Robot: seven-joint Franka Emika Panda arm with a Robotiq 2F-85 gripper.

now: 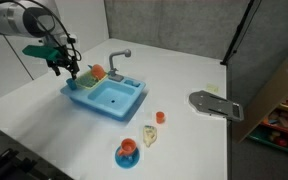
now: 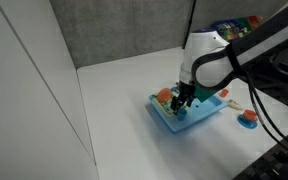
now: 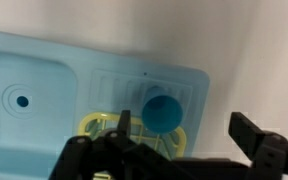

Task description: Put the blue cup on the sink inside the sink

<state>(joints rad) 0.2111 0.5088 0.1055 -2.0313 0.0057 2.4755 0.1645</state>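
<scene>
The light blue toy sink (image 1: 109,98) stands on the white table, with a grey faucet (image 1: 119,60) at its back edge. In the wrist view the blue cup (image 3: 164,110) stands upright on the sink's ridged side part (image 3: 134,82), next to a yellow rack (image 3: 102,126). The basin with its drain hole (image 3: 22,100) lies to the left. My gripper (image 3: 184,132) is open above the cup, which sits between the fingers, nearer the left one. In both exterior views the gripper (image 1: 64,66) (image 2: 184,97) hovers over the sink's end (image 2: 189,114).
An orange item (image 1: 96,72) sits in the sink's side part. An orange cup on a round blue plate (image 1: 128,152), a small orange piece (image 1: 160,117) and a beige item (image 1: 150,135) lie in front. A grey object (image 1: 214,105) and a cardboard box (image 1: 274,95) are off to the side.
</scene>
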